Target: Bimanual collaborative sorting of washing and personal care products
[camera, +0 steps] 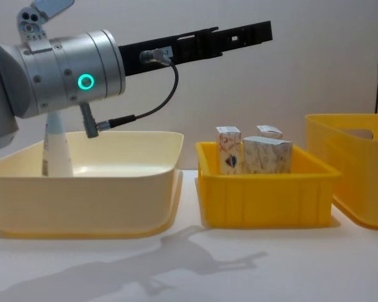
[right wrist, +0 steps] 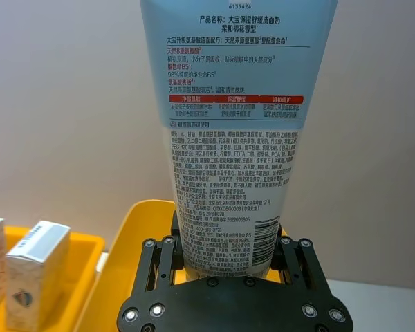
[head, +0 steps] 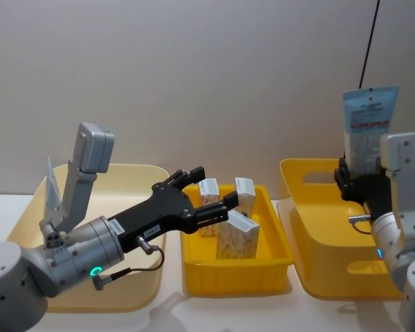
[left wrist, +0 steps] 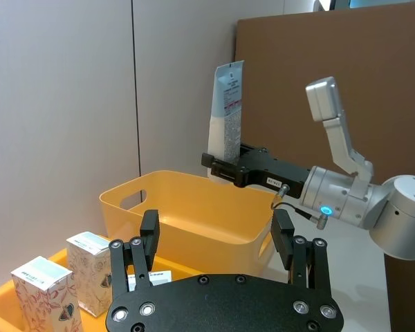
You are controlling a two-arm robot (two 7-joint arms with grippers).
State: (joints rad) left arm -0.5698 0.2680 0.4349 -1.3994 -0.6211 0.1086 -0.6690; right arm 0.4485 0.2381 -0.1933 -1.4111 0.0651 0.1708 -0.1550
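Plain beige wall, white table. The right gripper clamps the pale blue tube upright over the deep yellow bin, 3 o'clock of the cartons; best lower it inside before releasing. The left gripper, spread empty, hovers above them

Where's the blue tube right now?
In the head view the pale blue tube stands upright in the right gripper, on the robot's right, above the deep yellow bin and right of the carton tray.
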